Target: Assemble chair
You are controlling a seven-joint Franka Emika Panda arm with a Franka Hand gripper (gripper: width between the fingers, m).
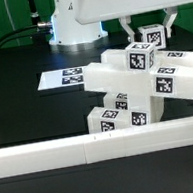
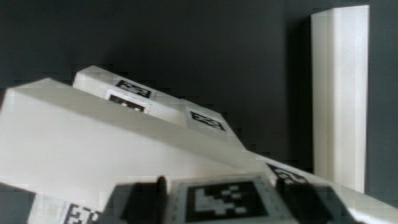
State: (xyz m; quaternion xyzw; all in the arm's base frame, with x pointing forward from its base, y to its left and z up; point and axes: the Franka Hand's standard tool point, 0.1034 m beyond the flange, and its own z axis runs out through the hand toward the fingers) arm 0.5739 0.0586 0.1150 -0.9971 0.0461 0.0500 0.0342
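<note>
1. Nearest the exterior camera, a long low white border rail [image 1: 92, 146] runs across the foreground; it is no part of the furniture.
2. Two-finger gripper [image 1: 144, 28] of the arm: the fingers come down on either side of a small glossy white plastic post [image 1: 144, 46] with a square black-and-white tag on its face. The jaws stand part-way apart and appear to pinch that post; contact on both sides cannot be confirmed.
3. Glossy white plastic chair [image 1: 133, 84], partly built: blocky tagged parts stacked and tilted just behind the rail, towards the exterior view's right. The held post sits at the top of this cluster, touching it.
4. Wrist view: a broad slanted white slab [image 2: 98, 135] of the chair fills the lower left of the picture, with a tagged block [image 2: 222, 197] close to the camera.
5. Flat white marker board [image 1: 66, 78] lies behind the chair on the black table [image 1: 27, 116].
6. Step judged in hand: seating or turning the post into the frame. The next move calls for keeping the post square to its hole while pressing or twisting.
</note>
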